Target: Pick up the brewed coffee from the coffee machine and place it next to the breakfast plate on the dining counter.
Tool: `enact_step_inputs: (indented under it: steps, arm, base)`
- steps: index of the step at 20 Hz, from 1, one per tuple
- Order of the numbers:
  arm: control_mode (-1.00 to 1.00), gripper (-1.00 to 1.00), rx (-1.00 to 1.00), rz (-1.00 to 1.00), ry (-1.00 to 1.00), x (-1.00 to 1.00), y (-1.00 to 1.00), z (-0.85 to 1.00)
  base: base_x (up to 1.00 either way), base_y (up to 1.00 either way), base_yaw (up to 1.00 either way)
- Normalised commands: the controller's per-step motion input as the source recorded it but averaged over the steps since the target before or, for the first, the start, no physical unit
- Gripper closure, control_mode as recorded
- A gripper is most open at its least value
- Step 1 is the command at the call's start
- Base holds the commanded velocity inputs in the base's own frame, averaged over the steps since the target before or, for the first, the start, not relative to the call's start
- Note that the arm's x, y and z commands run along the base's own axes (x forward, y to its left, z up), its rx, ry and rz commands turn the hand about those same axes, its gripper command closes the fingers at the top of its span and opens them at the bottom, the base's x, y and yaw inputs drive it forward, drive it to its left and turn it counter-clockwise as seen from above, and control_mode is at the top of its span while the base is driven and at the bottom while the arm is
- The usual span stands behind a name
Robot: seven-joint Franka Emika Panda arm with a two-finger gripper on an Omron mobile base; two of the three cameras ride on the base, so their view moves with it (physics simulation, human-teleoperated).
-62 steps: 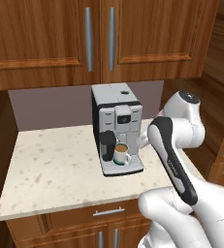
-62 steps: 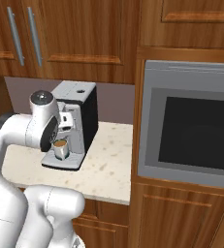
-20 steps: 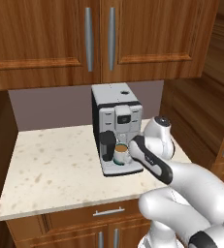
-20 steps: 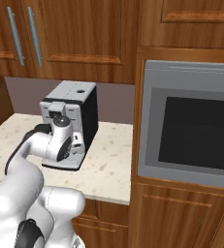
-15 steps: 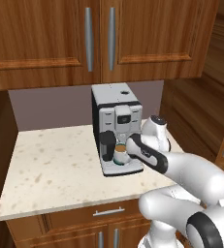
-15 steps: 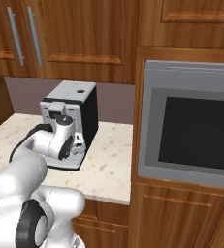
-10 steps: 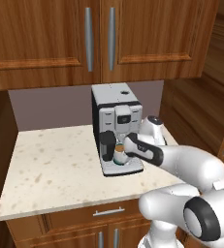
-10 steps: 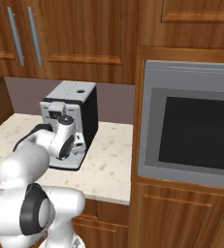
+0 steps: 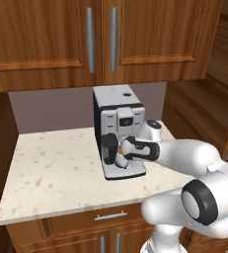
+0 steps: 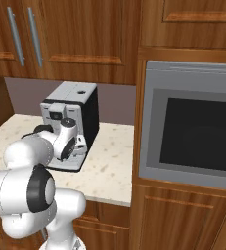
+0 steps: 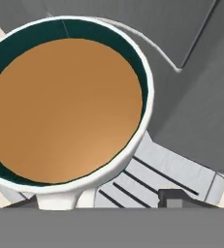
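The brewed coffee (image 11: 65,104) sits right under the hand, almost touching the camera, brown liquid nearly up to the white rim. It looks like a stiff, glazed ceramic mug, so probably slick and breakable, and full enough to slosh. I'd grab it across the body or rim and keep it dead level. From the left base view the gripper (image 9: 119,156) is at the mug on the drip tray of the coffee machine (image 9: 116,107). Can't tell if the fingers are spread or pinching yet. Behind the machine is just the wall.
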Motion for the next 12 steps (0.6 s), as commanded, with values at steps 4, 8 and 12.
enact_step_inputs:
  steps: [4,8,12]
  arm:
    - [-1.00,1.00,0.00,0.01,0.00,0.03,0.00,-0.08]
    - [-1.00,1.00,0.00,0.01,0.00,0.00,0.00,-0.03]
    - [-1.00,1.00,0.00,0.00,-0.01,-0.03,0.00,0.00]
  base:
    - [0.00,0.00,0.00]
    - [0.00,0.00,0.00]
    - [0.00,0.00,0.00]
